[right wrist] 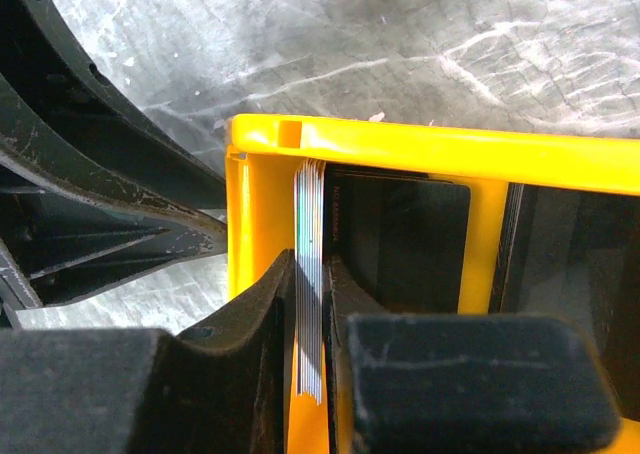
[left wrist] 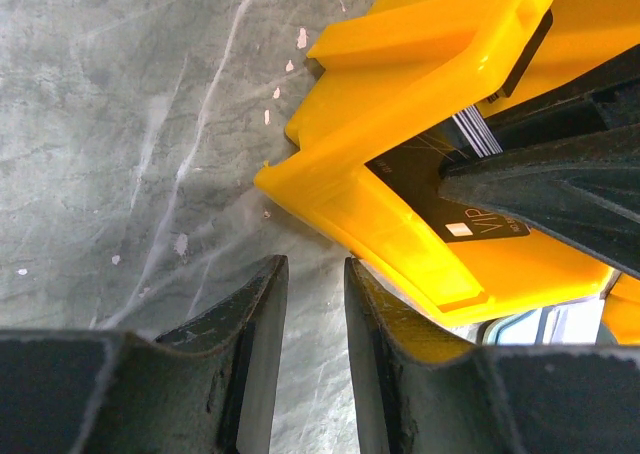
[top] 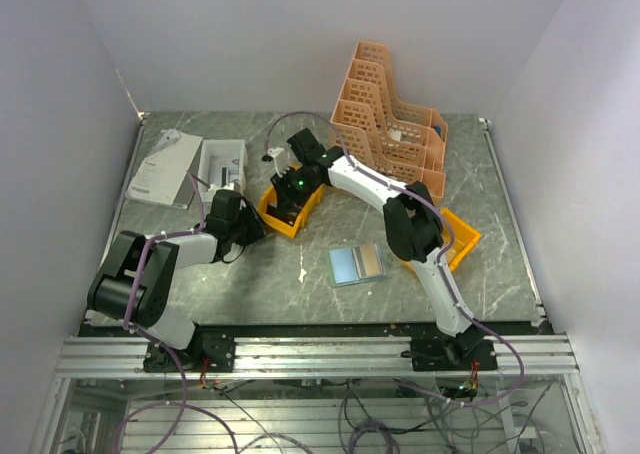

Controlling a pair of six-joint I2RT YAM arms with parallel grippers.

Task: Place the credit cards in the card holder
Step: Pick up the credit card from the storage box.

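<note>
Several credit cards (right wrist: 310, 214), likely light, stiff and slick, are pinched across their faces by the right end effector (right wrist: 310, 304); left end effector (left wrist: 313, 279) parted, empty.

- Grey marbled table (top: 250, 284)
- Open wallet (top: 358, 264) lies flat at 6 o'clock
- Yellow bin (top: 283, 220) near centre, second bin (top: 462, 239) at 3 o'clock
- Orange rack (top: 390, 124) at 1 o'clock
- White booklet (top: 163, 167) and box (top: 222, 164) at 10 o'clock
</note>
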